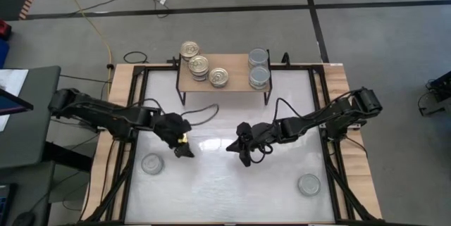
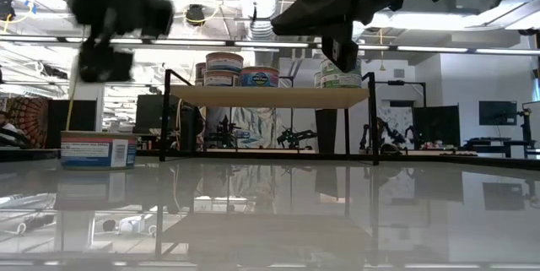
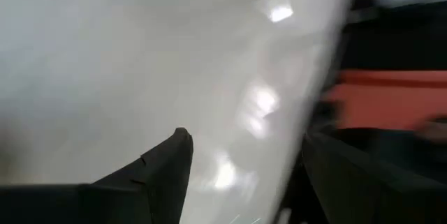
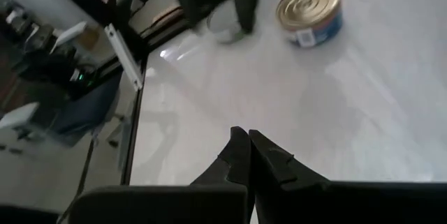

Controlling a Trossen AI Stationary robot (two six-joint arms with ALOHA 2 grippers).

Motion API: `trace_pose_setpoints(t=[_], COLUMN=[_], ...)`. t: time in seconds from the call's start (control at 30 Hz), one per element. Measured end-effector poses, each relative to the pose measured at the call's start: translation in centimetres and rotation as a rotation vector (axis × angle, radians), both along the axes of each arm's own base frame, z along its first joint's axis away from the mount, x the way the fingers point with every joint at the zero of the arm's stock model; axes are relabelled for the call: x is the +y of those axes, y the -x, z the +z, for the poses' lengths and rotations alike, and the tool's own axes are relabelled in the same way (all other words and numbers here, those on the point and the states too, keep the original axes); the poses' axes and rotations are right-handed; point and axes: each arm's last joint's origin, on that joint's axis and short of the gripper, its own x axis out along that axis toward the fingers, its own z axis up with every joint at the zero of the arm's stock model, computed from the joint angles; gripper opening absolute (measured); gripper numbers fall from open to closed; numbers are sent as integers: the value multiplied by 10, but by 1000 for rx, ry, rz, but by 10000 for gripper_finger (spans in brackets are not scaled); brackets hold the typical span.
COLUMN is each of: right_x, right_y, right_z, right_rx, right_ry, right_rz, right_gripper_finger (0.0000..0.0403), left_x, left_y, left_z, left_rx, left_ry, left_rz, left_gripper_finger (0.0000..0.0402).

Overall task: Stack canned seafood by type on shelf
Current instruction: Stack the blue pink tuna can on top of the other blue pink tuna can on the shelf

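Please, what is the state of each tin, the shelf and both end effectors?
Light-wood shelf: standing, more than five tins on it.
Gold-lidded round metal tin on white table: upright, not held.
Two silver-lidded tins on table: upright, untouched.
Left end effector: open, empty.
Right end effector: shut, empty.

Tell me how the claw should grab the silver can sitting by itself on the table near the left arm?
The silver-lidded can is short and round and sits flat, lid up. Probably best to come straight down from above and pinch its round side wall across the middle. The left claw is right beside it with fingers apart; no other cans crowd it.
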Motion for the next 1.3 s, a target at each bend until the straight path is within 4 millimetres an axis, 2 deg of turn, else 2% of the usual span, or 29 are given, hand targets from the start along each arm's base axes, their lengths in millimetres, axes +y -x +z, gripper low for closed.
trace_pose_setpoints(t=[0.07,0.13,0.3,0.5,0.67,0.73,0.87,1.1,1.3], right_x=[-1,-3,-12,-41,-71,-80,-99,-155,-211], right_y=[1,3,15,32,31,23,-5,-62,-94], right_z=[-1,-1,12,58,104,119,137,146,144], right_rx=[18,44,65,-41,21,44,96,180,270], right_ry=[-6,-9,18,63,178,237,318,426,566], right_rz=[20,32,24,-33,-78,-75,-78,-169,-298], right_gripper_finger=[26,26,26,20,17,16,15,14,14], left_x=[-8,-12,-13,-16,-12,-9,-3,6,11], left_y=[-8,-11,-9,5,35,50,76,103,118], left_z=[12,21,26,39,46,46,46,47,49], left_rx=[-156,-229,-144,-45,74,129,221,314,326], left_ry=[20,38,-12,-107,-212,-249,-296,-358,-388], left_rz=[-24,-12,145,259,359,395,435,433,402], left_gripper_finger=[256,256,256,256,256,256,256,256,256])
